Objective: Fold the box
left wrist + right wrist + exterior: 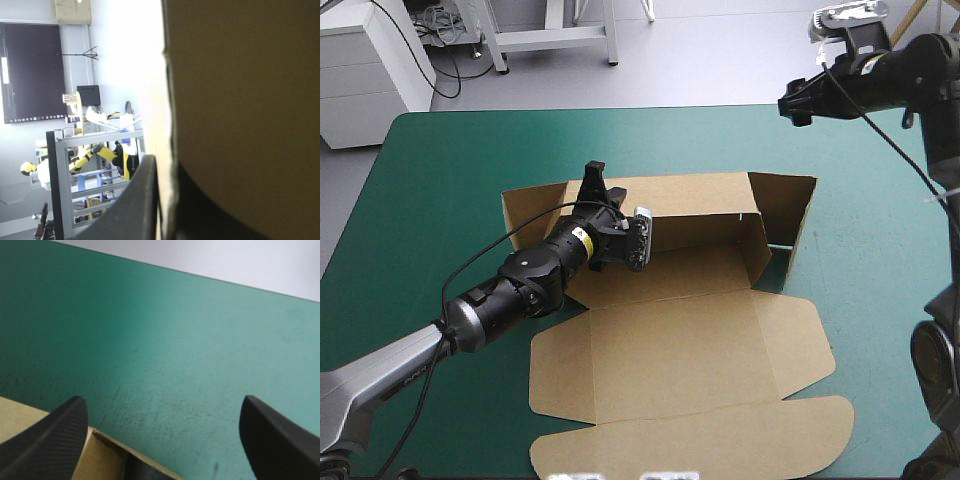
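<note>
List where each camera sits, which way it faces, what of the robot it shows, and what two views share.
High view: above and behind the robot, looking forward and down on the teal-green cover and the box; left gripper at the far wall, right gripper raised.
Left wrist view: along its gripper, level into the room; one black finger on each side of the board.
Right wrist view: down on the cover; open fingers.
Shared: all three show the box.

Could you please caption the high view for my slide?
Left black fin-fingered gripper clamps the far wall of the brown cardboard box; right gripper hovers aside.
</note>
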Controlling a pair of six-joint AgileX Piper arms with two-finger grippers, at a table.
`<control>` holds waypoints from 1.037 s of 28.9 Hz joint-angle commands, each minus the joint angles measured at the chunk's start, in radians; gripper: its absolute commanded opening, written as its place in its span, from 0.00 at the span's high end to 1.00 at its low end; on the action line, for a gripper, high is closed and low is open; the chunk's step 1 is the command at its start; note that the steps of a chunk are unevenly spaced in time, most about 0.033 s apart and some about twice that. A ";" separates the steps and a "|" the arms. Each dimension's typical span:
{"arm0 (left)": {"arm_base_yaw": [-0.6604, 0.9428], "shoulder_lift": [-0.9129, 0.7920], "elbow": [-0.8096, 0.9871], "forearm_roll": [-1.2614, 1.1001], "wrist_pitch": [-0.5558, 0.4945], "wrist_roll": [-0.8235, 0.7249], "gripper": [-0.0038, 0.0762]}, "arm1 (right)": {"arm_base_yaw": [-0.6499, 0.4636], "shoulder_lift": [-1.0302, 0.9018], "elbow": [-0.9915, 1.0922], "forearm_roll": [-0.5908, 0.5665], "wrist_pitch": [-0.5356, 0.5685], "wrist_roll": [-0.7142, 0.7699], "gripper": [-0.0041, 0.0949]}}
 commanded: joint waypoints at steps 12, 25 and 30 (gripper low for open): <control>0.001 -0.019 -0.001 -0.029 0.007 -0.046 0.96 | -0.006 0.223 -0.038 0.060 -0.042 -0.019 0.19; 0.001 -0.019 -0.001 -0.032 0.007 -0.064 0.96 | -0.006 0.131 0.167 0.020 -0.040 -0.016 0.25; 0.001 -0.019 -0.001 -0.032 0.015 -0.064 0.96 | -0.006 0.052 0.263 0.001 -0.040 -0.016 0.26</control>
